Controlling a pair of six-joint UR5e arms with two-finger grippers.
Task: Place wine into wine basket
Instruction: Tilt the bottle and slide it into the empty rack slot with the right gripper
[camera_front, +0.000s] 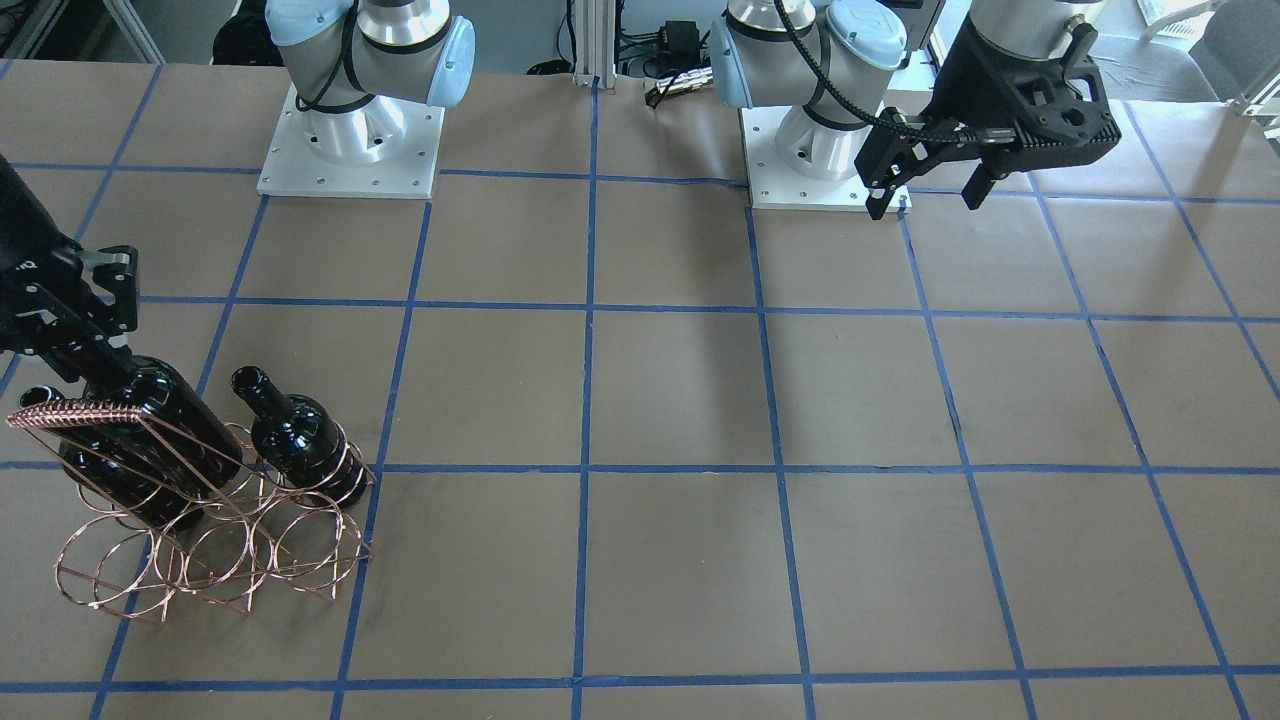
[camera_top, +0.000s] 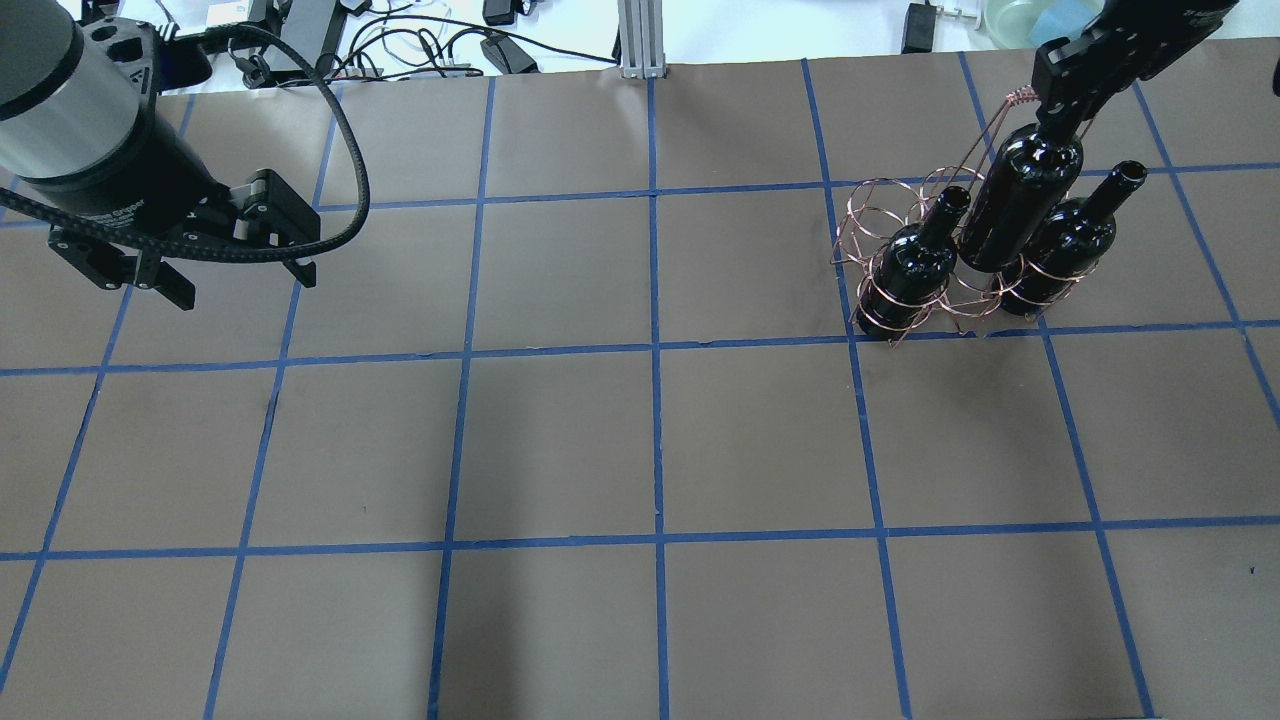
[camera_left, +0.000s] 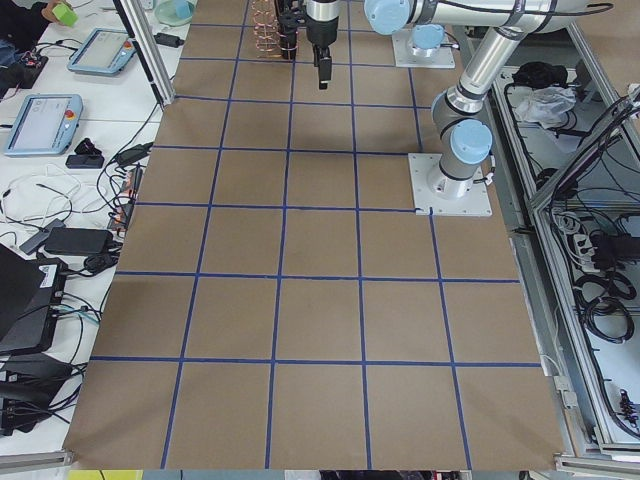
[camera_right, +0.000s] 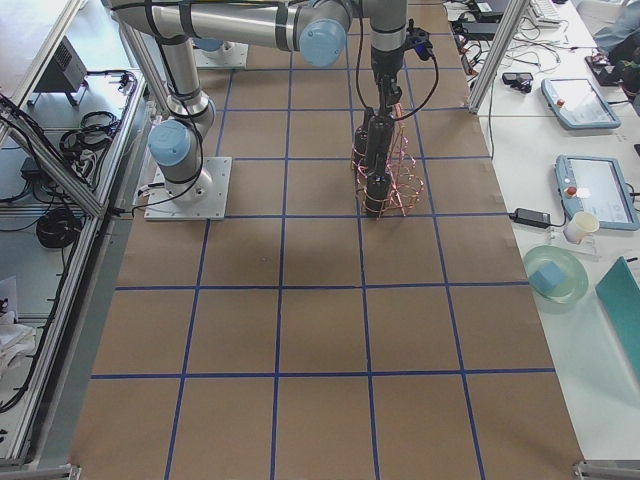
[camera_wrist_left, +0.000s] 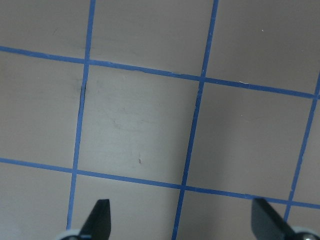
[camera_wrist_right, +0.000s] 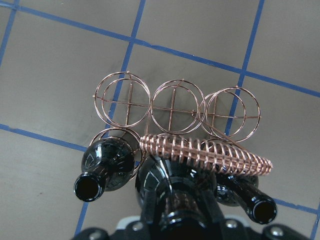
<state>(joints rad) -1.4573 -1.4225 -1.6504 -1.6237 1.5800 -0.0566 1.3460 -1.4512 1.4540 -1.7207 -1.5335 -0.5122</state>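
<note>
Toward the tabletop's far edge, on the robot's right, we see the wine (camera_top: 1020, 205) leaning in the wine basket (camera_wrist_right: 210, 152) between two other bottles (camera_top: 915, 265). The right gripper (camera_top: 1058, 110) pinches its neck. Well apart, over the left half, the left gripper (camera_top: 245, 285) hovers with fingers spread.

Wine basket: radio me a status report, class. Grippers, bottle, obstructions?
Left gripper open, empty. Right gripper shut on wine's neck. Wine tilted, between two seated bottles in wine basket. Braided handle crowds it.
</note>
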